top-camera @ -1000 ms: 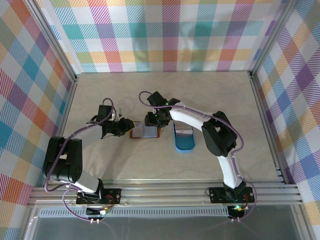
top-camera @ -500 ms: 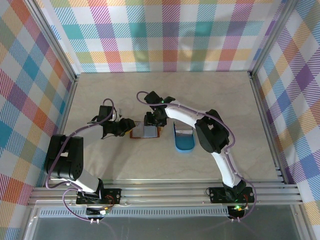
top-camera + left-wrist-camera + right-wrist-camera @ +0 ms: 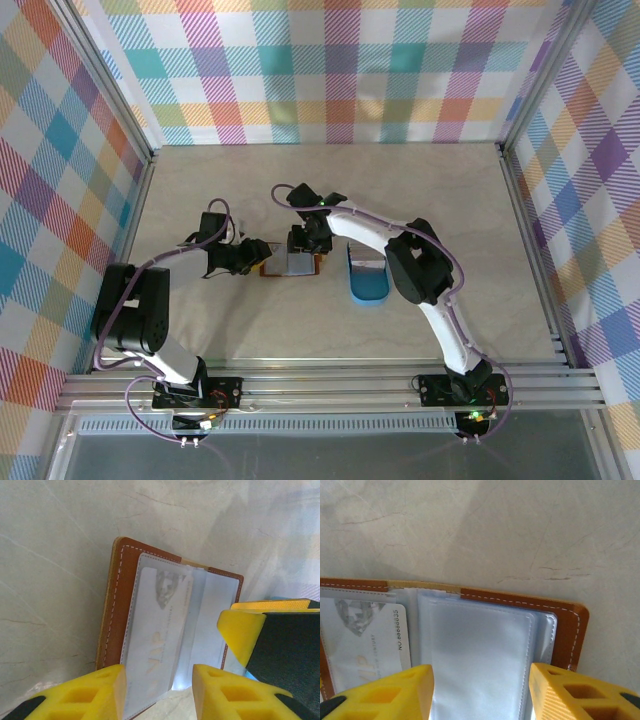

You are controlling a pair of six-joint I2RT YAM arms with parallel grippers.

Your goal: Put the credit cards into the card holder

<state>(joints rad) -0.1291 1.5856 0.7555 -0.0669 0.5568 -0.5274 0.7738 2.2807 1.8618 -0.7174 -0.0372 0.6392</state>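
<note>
One open stitched brown leather card holder (image 3: 117, 605); pale credit card (image 3: 160, 625) inside glossy sleeve (image 3: 480, 645). Left end effector (image 3: 159, 682), right end effector (image 3: 481, 680) spread.

The top external camera is looking steeply down from above and behind the arms (image 3: 425, 270), taking in the whole tabletop (image 3: 300, 330) from afar, with plaid walls (image 3: 330, 70) framing it. The left wrist camera is sitting close over the open card holder (image 3: 117, 605), facing across it past the left end effector (image 3: 157, 692). The right wrist camera is hanging closer, looking down past the right end effector (image 3: 480, 695) onto the holder's clear sleeve (image 3: 480, 650). All three views are sharing the card holder; both wrist views are sharing its inserted credit card (image 3: 155, 640) and that sleeve.
</note>
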